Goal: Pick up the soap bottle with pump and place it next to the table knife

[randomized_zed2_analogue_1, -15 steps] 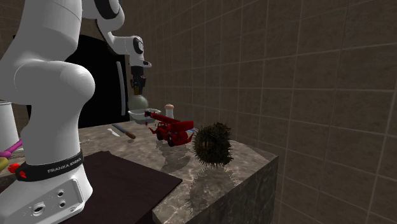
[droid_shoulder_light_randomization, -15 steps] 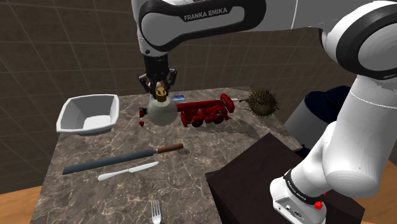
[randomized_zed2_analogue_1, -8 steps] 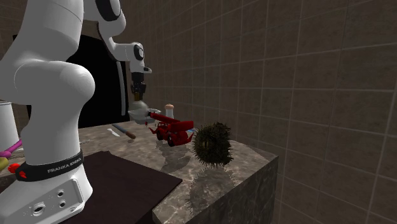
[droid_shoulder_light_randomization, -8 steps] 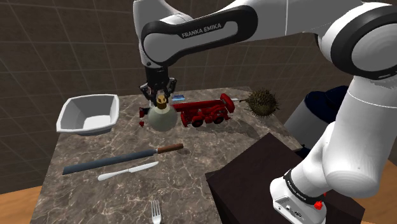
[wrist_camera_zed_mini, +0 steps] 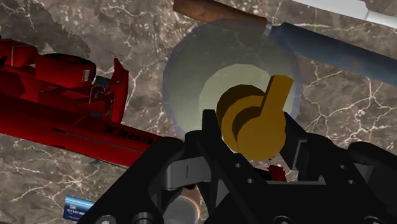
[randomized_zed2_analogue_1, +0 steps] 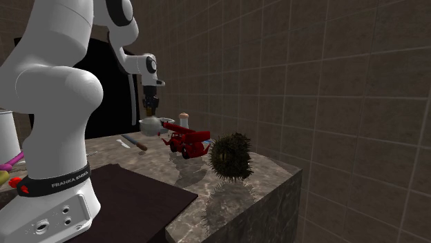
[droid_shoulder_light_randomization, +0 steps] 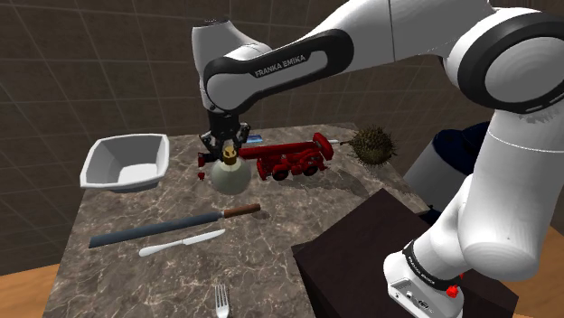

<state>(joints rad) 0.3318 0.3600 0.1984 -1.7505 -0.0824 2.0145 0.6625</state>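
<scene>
The soap bottle [droid_shoulder_light_randomization: 230, 175] is round and pale grey-green, with a gold pump [wrist_camera_zed_mini: 254, 121] on top. My gripper [droid_shoulder_light_randomization: 227, 144] is shut on that pump, and the bottle hangs under it above the marble table [droid_shoulder_light_randomization: 271, 235]. In the wrist view the black fingers [wrist_camera_zed_mini: 210, 137] clasp the pump, and the bottle body [wrist_camera_zed_mini: 191, 83] sits over the wooden handle of a large knife [wrist_camera_zed_mini: 337, 51]. The silver table knife [droid_shoulder_light_randomization: 181, 242] lies near the table's front, just in front of the dark-bladed large knife [droid_shoulder_light_randomization: 172, 226]. The second exterior view has the gripper [randomized_zed2_analogue_1: 150, 107] and bottle [randomized_zed2_analogue_1: 149, 125] at the far end of the table.
A white bowl [droid_shoulder_light_randomization: 126, 163] stands at the shoulder view's left. A red toy fire truck [droid_shoulder_light_randomization: 289, 160] lies just right of the bottle, with a spiky brown ball [droid_shoulder_light_randomization: 373, 144] beyond it. A fork [droid_shoulder_light_randomization: 221, 296] lies at the front edge. The dark stand [droid_shoulder_light_randomization: 380, 253] is at lower right.
The gripper has carried the bottle lower and towards the knives. Its grip on the pump has stayed shut throughout.
</scene>
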